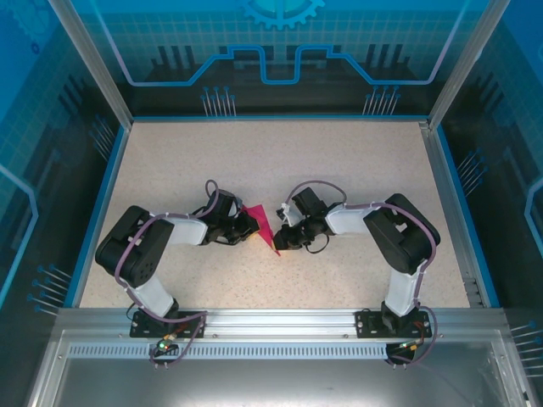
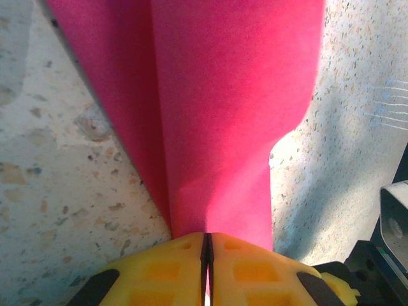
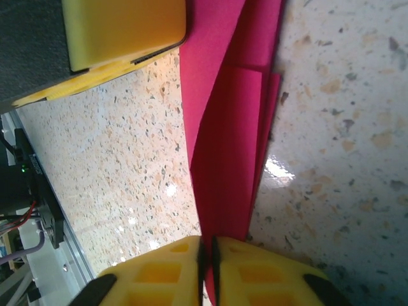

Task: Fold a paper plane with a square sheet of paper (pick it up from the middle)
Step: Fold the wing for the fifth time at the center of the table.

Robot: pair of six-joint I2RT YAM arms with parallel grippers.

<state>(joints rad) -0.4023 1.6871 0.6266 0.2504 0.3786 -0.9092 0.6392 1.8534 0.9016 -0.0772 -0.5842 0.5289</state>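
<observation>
The magenta-pink sheet of paper (image 1: 264,225) is folded into a narrow pointed strip at the middle of the table, between the two arms. My left gripper (image 1: 252,223) is shut on its left side; in the left wrist view the yellow fingers (image 2: 172,268) pinch the paper (image 2: 223,95), which fans out ahead with a lengthwise crease. My right gripper (image 1: 279,238) is shut on the strip from the right; in the right wrist view the layered paper (image 3: 223,127) runs into the thin slit of that gripper (image 3: 207,250). A yellow finger of the left gripper (image 3: 121,32) shows at the top left there.
The speckled beige tabletop (image 1: 339,161) has a blue rim (image 1: 102,203) at its sides and an aluminium rail (image 1: 280,320) along the near edge. Both arms bend inward with their elbows out. Part of the right gripper's body (image 2: 392,220) is close beside the paper.
</observation>
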